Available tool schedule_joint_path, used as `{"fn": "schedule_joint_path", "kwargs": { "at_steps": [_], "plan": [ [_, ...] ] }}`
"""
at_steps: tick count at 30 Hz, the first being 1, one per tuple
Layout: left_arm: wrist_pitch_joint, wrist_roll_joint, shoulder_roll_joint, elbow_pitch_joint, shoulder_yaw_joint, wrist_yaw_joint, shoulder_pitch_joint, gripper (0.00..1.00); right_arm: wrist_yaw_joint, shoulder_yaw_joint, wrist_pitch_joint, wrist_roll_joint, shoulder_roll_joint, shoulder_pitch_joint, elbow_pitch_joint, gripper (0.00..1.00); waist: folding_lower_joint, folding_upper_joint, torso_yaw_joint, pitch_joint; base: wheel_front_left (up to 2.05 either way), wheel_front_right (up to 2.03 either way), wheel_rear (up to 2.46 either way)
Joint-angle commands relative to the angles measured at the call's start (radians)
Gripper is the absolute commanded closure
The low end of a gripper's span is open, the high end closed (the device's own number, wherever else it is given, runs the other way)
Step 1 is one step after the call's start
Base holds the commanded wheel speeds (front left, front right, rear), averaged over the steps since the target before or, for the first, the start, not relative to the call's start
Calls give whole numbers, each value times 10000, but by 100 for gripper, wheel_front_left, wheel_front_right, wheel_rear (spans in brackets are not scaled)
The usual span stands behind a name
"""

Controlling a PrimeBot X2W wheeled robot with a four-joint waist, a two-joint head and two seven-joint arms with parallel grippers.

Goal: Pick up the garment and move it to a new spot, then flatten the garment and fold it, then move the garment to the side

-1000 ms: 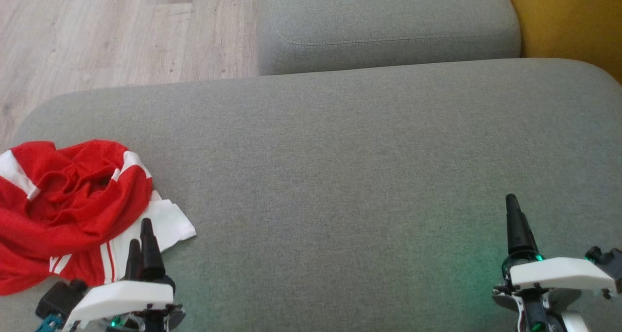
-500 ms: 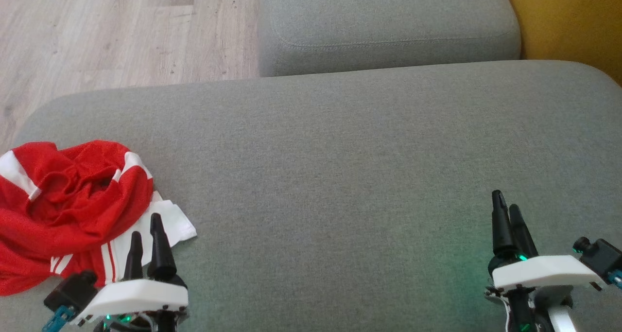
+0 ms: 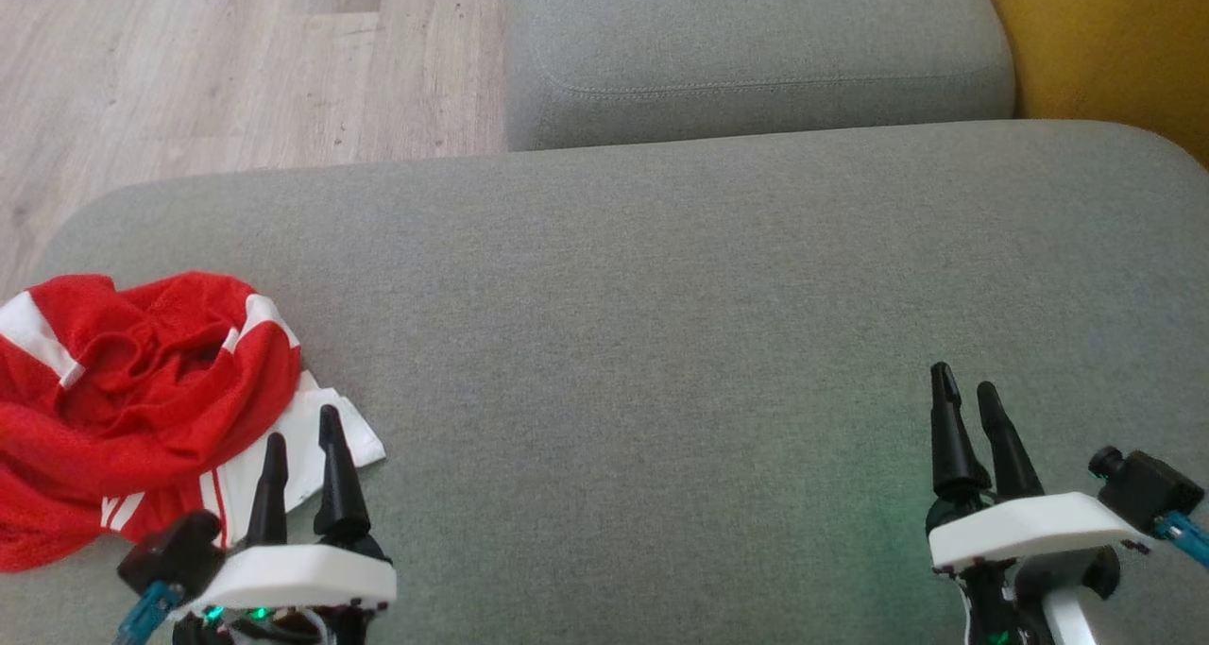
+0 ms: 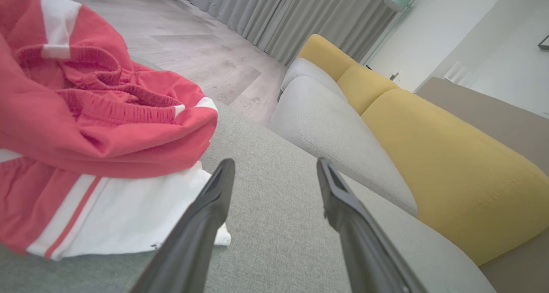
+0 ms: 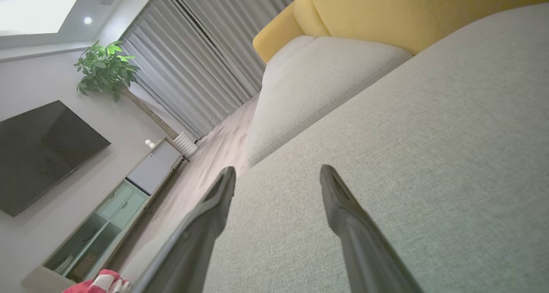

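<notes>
grey sofa seat (image 3: pixel 661 343). crumpled red-and-white garment (image 3: pixel 123 390) heaped at its left end, just ahead of left gripper (image 3: pixel 302 425). right gripper (image 3: pixel 962 379) well apart. both spread, empty. left should bite deep into the heap, not skim its flat edge.

Red knit-cloth garment (image 3: pixel 142 390), rough grey woven-fab. cushion (image 3: pixel 661 296), matt wood floor (image 3: pixel 189 59)

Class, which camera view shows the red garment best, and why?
The head view: the garment lies crumpled on the grey cushion, almost whole. The left wrist view crops it close up; the right wrist view catches a scrap.
</notes>
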Motion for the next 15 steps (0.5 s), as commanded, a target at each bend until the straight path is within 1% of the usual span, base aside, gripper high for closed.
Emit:
{"fn": "schedule_joint_path", "kwargs": {
  "at_steps": [1, 15],
  "plan": [
    [-135, 281, 144, -398, 117, 48, -286, 0, 46, 195, -144, -276, -77, -361, -400, 0, 0, 0, 3, -5, 0, 0, 0],
    [-545, 2027, 216, -708, -226, 367, -199, 0, 55, 480, -556, -1936, -84, -332, -612, 0, 0, 0, 65, -67, 0, 0, 0]
  ]
}}
